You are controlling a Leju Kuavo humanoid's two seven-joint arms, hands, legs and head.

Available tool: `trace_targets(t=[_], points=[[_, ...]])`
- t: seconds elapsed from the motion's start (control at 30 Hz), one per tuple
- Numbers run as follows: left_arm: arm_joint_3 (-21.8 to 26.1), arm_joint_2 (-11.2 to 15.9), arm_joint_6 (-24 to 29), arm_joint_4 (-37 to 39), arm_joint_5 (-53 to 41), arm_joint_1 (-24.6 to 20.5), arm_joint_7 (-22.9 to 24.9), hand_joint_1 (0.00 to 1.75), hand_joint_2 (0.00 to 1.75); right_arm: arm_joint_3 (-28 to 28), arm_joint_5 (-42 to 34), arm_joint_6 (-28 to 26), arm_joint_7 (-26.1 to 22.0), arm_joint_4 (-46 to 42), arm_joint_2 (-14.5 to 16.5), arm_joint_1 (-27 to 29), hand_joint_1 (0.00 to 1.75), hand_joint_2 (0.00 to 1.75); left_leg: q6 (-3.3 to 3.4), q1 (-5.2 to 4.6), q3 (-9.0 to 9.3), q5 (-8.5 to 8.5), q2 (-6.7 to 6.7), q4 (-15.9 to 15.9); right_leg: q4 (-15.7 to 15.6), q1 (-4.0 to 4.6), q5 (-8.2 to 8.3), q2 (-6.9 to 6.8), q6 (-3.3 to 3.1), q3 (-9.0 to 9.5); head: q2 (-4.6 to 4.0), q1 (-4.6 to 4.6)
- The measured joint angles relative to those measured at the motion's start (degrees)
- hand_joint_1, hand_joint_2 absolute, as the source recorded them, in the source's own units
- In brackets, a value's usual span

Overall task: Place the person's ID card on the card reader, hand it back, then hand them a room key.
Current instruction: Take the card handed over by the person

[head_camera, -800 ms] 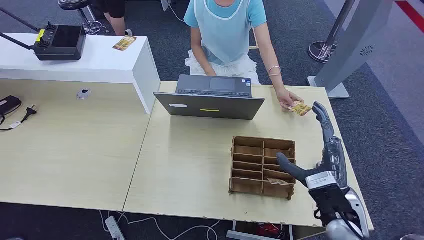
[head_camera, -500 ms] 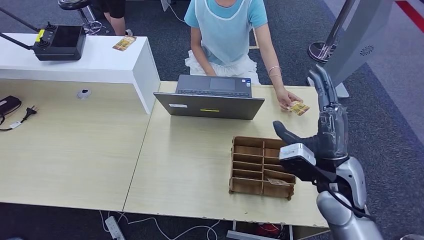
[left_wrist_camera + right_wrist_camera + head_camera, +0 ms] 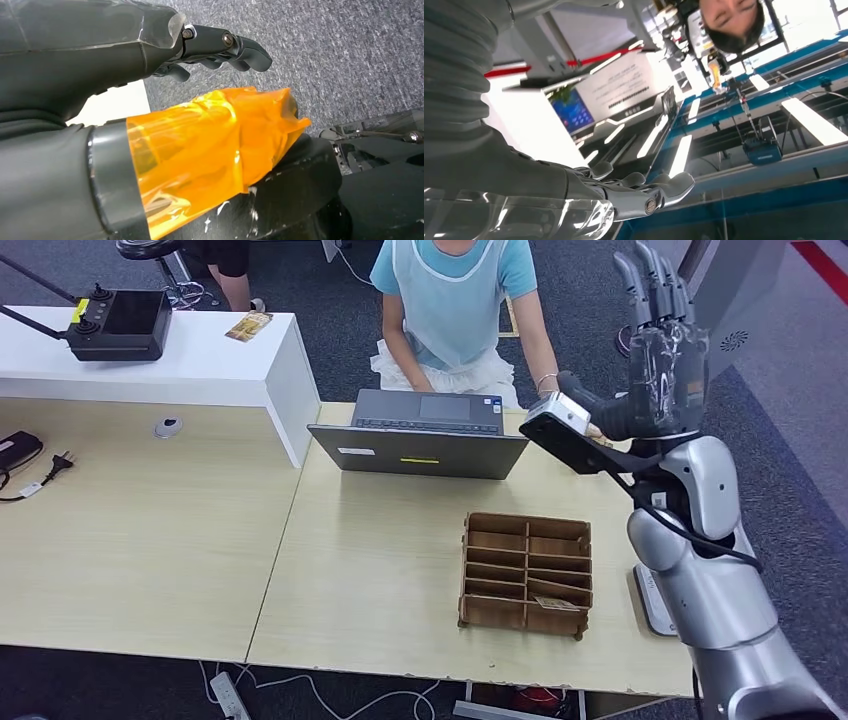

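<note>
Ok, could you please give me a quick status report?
Right robot hand raised, open, empty. Left robot hand holds nothing. Card hidden behind right arm. Laptop beside the handover.

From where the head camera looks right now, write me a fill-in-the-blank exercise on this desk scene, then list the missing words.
1. The right hand is raised with its fingers ____ and holds nothing.
2. The wooden organizer sits on the desk, nearer the robot than the open ____.
3. The black controller rests on the ____ counter.
4. The person wears a light ____ top.

Missing words: apart; laptop; white; blue
</note>
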Motion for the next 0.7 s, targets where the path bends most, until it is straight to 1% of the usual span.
trace_targets(t=[0.3, 0.5, 0.7], points=[[-1.69, 0.21, -0.44, -0.01, -1.3, -0.07, 0.02, 0.0, 0.0, 1.54, 1.09, 2.98, 2.16, 12.63, 0.3, -10.76, 0.0, 1.75, 0.03, 0.0, -0.01, 0.03, -0.02, 0.02, 0.0, 0.0, 0.02, -0.03, 0.02, 0.01, 0.0, 0.01], [-2.54, 0.21, -1.07, -0.01, -1.91, -0.53, 0.43, 0.0, 0.0, 1.66, 1.27, 4.02, 3.75, 21.92, 1.26, -15.43, 0.0, 1.75, 0.03, 0.0, -0.01, 0.03, -0.02, 0.03, 0.0, 0.0, 0.03, -0.03, 0.02, 0.01, 0.0, -0.01], [-3.57, 0.19, -1.29, -0.01, -2.08, -0.99, 1.01, 0.0, 0.0, 1.48, 1.11, 3.77, 5.24, 31.99, 2.74, -19.06, 0.0, 1.75, 0.03, 0.0, 0.0, 0.03, -0.02, 0.04, 0.0, 0.0, 0.05, -0.02, 0.02, 0.0, 0.0, -0.01]])
